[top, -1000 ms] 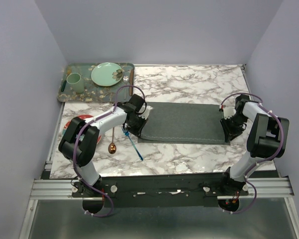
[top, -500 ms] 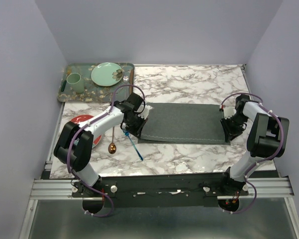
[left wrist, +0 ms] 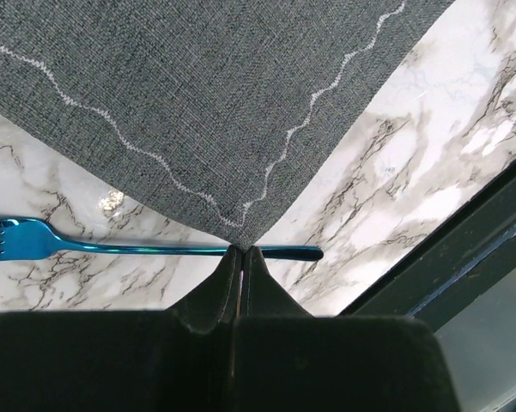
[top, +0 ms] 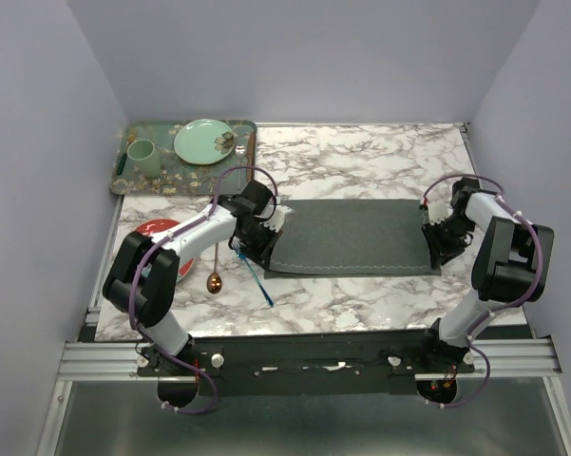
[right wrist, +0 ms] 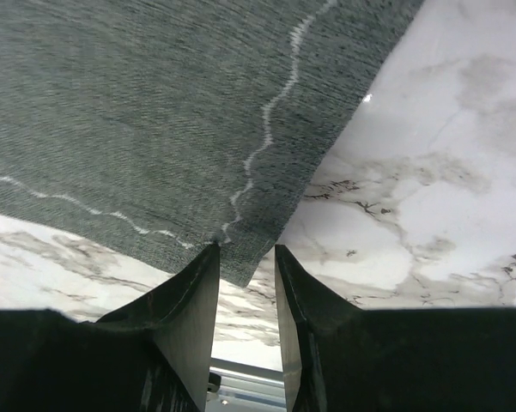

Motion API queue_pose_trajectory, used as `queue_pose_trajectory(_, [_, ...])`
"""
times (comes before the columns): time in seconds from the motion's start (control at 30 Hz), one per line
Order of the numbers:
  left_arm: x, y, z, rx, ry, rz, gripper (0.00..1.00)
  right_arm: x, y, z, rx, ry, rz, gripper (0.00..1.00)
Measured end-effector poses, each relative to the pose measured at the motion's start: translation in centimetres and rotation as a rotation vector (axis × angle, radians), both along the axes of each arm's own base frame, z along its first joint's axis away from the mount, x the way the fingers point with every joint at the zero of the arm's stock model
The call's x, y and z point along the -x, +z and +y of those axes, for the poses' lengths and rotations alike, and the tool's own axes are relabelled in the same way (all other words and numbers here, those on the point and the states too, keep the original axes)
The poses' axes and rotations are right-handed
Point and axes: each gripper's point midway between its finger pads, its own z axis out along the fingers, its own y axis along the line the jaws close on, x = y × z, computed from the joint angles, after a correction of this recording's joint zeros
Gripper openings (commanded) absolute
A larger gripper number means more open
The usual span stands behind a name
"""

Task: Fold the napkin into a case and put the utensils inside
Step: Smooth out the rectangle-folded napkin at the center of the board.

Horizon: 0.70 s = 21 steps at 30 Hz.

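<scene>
The dark grey napkin (top: 352, 236) lies spread flat on the marble table. My left gripper (top: 264, 252) is shut on the napkin's near left corner, which in the left wrist view (left wrist: 242, 249) is pinched at the fingertips, the cloth (left wrist: 223, 103) spreading away from them. My right gripper (top: 440, 255) is open at the near right corner; in the right wrist view (right wrist: 245, 257) the tip of the cloth (right wrist: 154, 112) lies between the parted fingers. The blue fork (top: 256, 275) (left wrist: 112, 249) lies just left of the napkin. The copper spoon (top: 214, 271) lies beside it.
A patterned green tray (top: 123, 176) at the back left holds a mint plate (top: 204, 141) and a mint cup (top: 142, 157). A red plate (top: 152, 231) lies under the left arm. The table's near edge with the metal rail runs close in front of both grippers.
The left arm's elbow has swung a little to the left, while its gripper stays pinched on the corner. The right gripper has barely moved.
</scene>
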Motion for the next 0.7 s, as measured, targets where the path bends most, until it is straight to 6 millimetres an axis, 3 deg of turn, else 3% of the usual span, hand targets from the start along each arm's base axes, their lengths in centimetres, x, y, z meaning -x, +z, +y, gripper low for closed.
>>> queue_pose_trajectory(0.07, [0.0, 0.0, 0.0, 0.005, 0.001, 0.003, 0.0, -0.3, 0.4, 0.3, -0.021, 0.018, -0.018, 0.44])
queue_pose_trajectory(0.27, [-0.2, -0.3, -0.5, 0.019, -0.002, 0.026, 0.0, -1.8, 4.8, 2.1, -0.119, 0.138, -0.185, 0.45])
queue_pose_trajectory(0.37, [-0.3, -0.3, -0.7, 0.021, -0.004, 0.03, 0.0, -1.9, 5.9, 2.7, -0.138, 0.194, -0.223, 0.45])
queue_pose_trajectory(0.5, [-0.3, -0.3, -0.8, 0.024, 0.004, 0.037, 0.0, -1.3, 5.2, 2.8, -0.139, 0.218, -0.199, 0.45])
queue_pose_trajectory(0.7, [-0.2, -0.3, -0.8, 0.026, 0.009, 0.044, 0.0, 0.2, 2.6, 1.6, -0.075, 0.181, -0.112, 0.46])
